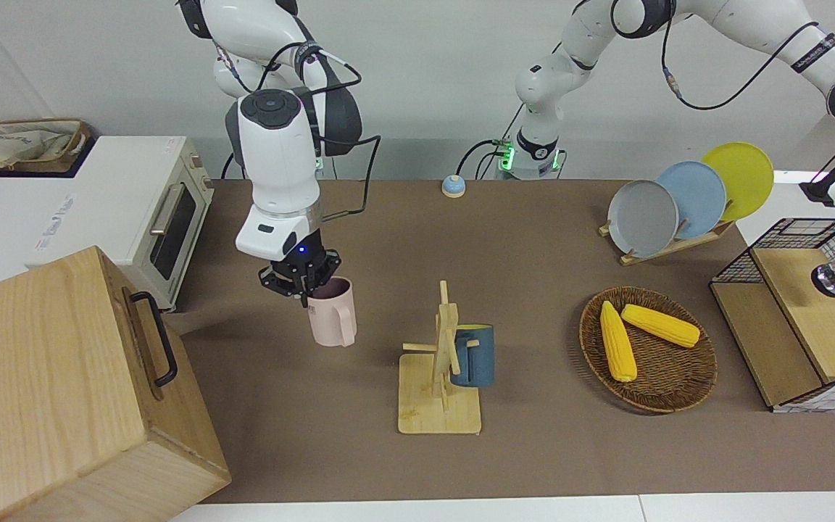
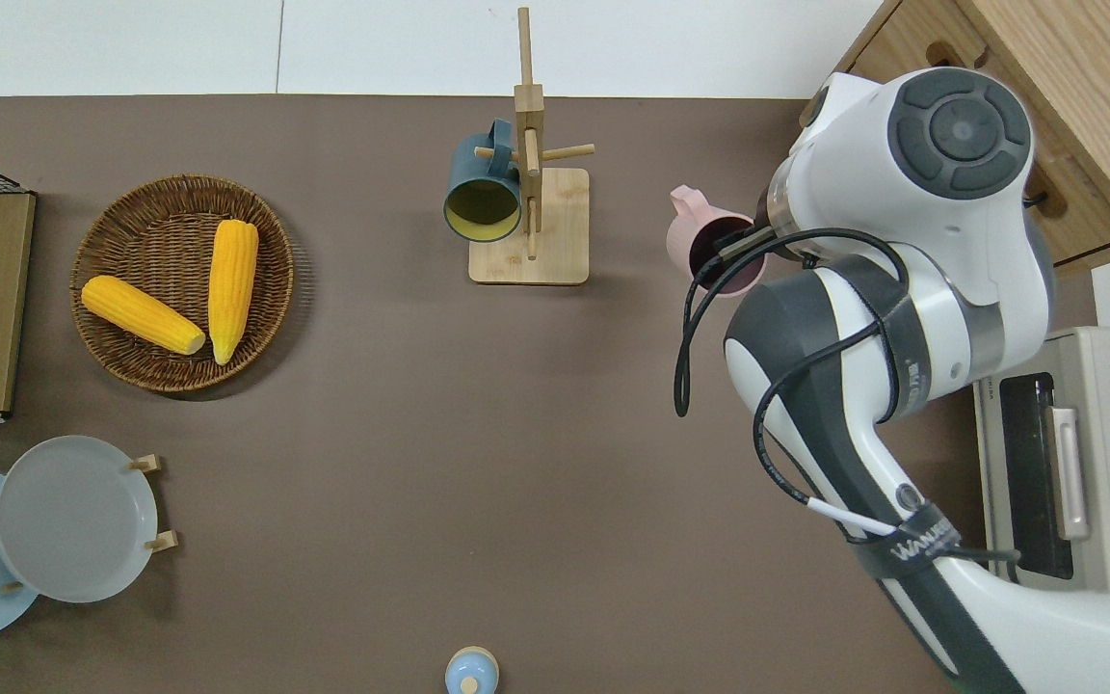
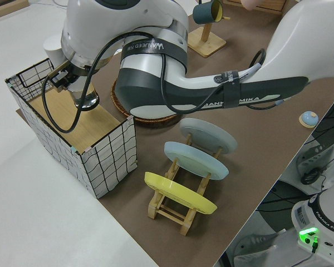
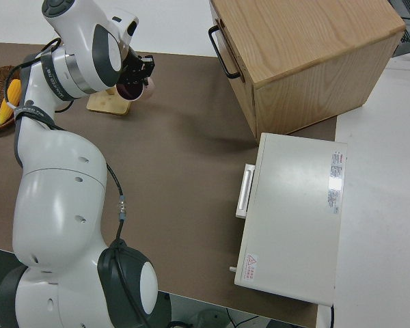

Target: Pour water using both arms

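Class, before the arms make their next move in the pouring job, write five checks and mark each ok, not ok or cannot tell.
1. Right claw grips pink cup at its rim: ok.
2. Pink cup upright: ok.
3. Water in pink cup: cannot tell.
4. Left claw holds a vessel: cannot tell.
5. Blue cup off the rack: not ok, it hangs there.

Desk (image 1: 533, 239): brown mat over a white top, white strip visible at the edge farthest from the robots. Wall (image 1: 425, 87) at the robots' side is plain pale grey-white. Wooden cabinet (image 1: 62, 384) with black handle and a white toaster oven (image 1: 135, 210) stand at the right arm's end. Wire-sided wooden rack (image 1: 809, 319) at the left arm's end. Lighting even, soft shadows.
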